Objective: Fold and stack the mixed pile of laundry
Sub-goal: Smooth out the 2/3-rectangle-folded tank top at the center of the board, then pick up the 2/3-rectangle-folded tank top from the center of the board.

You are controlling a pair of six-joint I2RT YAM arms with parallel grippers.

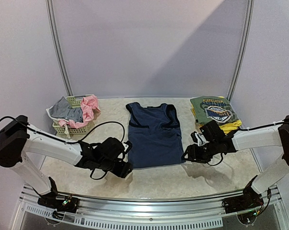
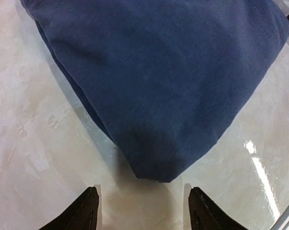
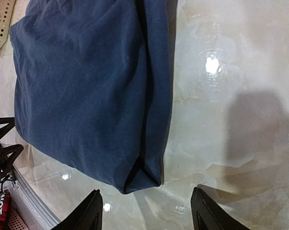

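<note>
A navy sleeveless dress lies folded flat in the middle of the table, neckline at the far end. My left gripper sits just off its near left corner. In the left wrist view that corner of the dress lies just ahead of the open left gripper, with bare table between the fingers. My right gripper sits at the near right corner. In the right wrist view the folded dress corner lies just ahead of the open right gripper, which holds nothing.
A cream lattice basket at the back left holds a grey garment and a pink one. At the back right a folded green printed tee lies on yellow cloth. A metal rail runs along the near edge.
</note>
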